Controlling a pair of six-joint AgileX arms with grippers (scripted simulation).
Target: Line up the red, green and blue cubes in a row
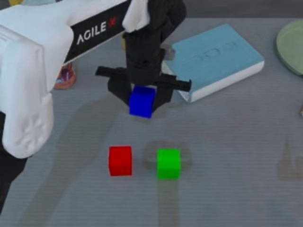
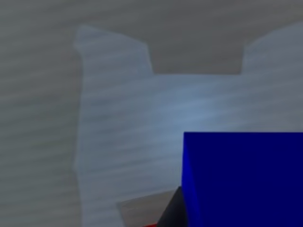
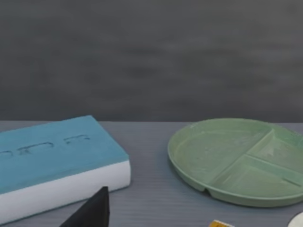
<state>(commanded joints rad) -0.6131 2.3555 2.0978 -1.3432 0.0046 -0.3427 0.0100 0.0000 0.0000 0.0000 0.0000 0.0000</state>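
overhead, left claw [image 1: 142,100] grips blue cube [image 1: 142,101] above red cube [image 1: 120,161].

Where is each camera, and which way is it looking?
Top view: above the table, looking down at the small bright red cube, bright green cube and deep blue cube in the left gripper; the white left arm shows.
Left wrist view: on the left arm, close to the blue cube; one dark finger shows.
Right wrist view: on the right arm, low, facing the light-blue book and pale green divided plate; a dark fingertip shows.
Shared: top and right wrist views show the book.
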